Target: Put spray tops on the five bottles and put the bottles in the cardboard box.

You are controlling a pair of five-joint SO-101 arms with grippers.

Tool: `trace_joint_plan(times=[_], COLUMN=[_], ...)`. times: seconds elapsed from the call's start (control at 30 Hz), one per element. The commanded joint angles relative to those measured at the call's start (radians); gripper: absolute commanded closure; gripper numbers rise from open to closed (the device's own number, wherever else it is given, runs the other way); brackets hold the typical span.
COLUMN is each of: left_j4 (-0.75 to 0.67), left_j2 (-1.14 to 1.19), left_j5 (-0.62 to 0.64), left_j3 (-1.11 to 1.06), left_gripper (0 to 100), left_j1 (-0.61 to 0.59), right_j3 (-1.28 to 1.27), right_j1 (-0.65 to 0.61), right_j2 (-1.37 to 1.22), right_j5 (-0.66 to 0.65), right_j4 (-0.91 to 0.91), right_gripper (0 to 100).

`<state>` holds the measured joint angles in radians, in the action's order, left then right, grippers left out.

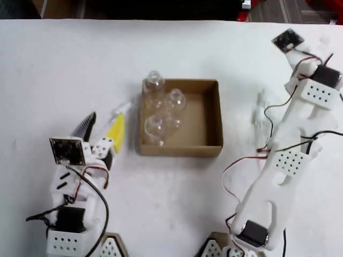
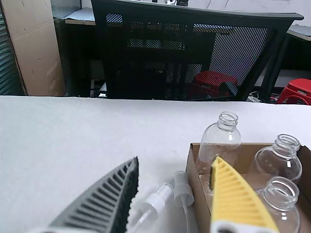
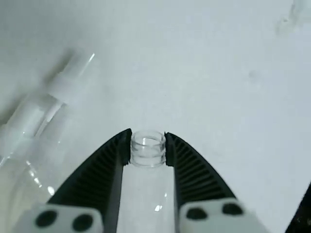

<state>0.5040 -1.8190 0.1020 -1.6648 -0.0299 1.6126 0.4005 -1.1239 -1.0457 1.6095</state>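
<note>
The cardboard box (image 1: 214, 115) sits mid-table, with clear bottles (image 1: 174, 99) without tops standing at its left side. The left wrist view shows three of these bottles (image 2: 221, 138) with bare necks. My left gripper (image 1: 107, 119) rests just left of the box, open, one finger black and one yellow. Between its fingers, white spray tops (image 2: 183, 187) lie on the table. At the far right of the table, my right gripper (image 3: 148, 138) is shut on the neck of a clear topless bottle (image 3: 147, 189). Beside it lies another white spray top (image 3: 65, 82).
A white cloth covers the table (image 1: 64, 64). A white spray part (image 1: 261, 113) lies between the box and the right arm (image 1: 289, 155). Behind the far table edge stands a black mesh chair (image 2: 194, 53). The box's right half (image 1: 201, 120) is bare.
</note>
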Motion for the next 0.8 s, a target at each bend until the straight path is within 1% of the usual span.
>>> trace_joint_plan(times=[0.0, 0.13, 0.37, 0.53, 0.6, 0.77], left_j4=[-0.025, -0.025, -0.025, -0.025, -0.025, -0.025], left_j2=[-0.012, -0.012, -0.012, -0.012, -0.012, -0.012], left_j5=[-0.014, -0.014, -0.014, -0.014, -0.014, -0.014], left_j3=[0.006, 0.006, 0.008, 0.009, 0.009, 0.009], left_gripper=[78, 78, 78, 78, 78, 78], left_j1=[0.013, 0.012, 0.005, 0.005, 0.005, 0.005], right_j3=[0.051, 0.051, 0.043, 0.043, 0.043, 0.041], right_j1=[0.008, 0.008, 0.015, 0.008, 0.01, 0.01], right_j2=[0.191, 0.325, 0.555, 0.667, 0.704, 0.796], right_j5=[0.044, 0.242, 0.611, 0.918, 0.974, 0.979], right_j4=[0.073, 0.111, 0.117, 0.119, 0.119, 0.124], right_gripper=[98.2, 98.3, 98.3, 98.3, 98.3, 98.3])
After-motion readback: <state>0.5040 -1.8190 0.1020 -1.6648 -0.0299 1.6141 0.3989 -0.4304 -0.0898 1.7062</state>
